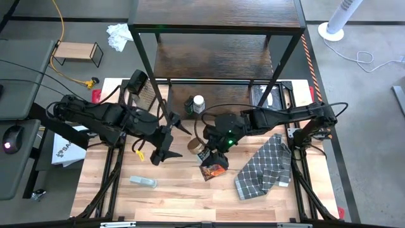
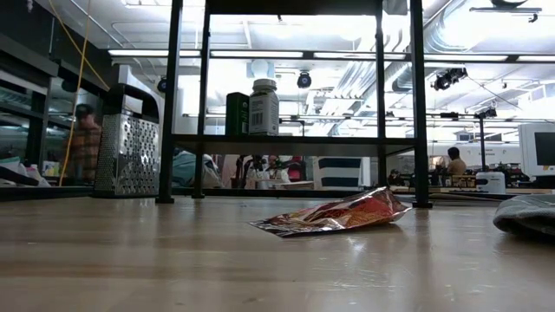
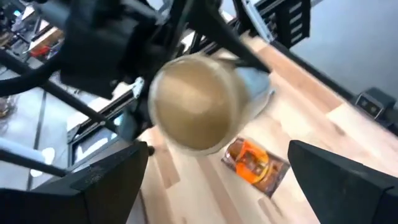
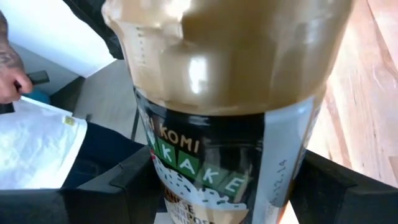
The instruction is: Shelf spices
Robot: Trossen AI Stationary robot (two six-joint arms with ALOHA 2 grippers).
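Tan-lidded jar (image 4: 230, 93) sits clamped in the right gripper (image 1: 207, 151) jaws, above the desk (image 1: 190, 196). Left gripper (image 1: 166, 144), jaws spread, faces its lid from just beside. Shelf (image 1: 215, 44) lies beyond.

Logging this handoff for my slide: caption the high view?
Right gripper holds the tan-lidded jar toward the open left gripper, above the packet.

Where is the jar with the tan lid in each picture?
High view: the tan-lidded jar is mid-table, in the right hand.
Low view: not in it.
Left wrist view: centre, lid facing the camera.
Right wrist view: fills the picture.
Shared landmark: the reddish packet, just below the jar in the left wrist view, also in the low view.
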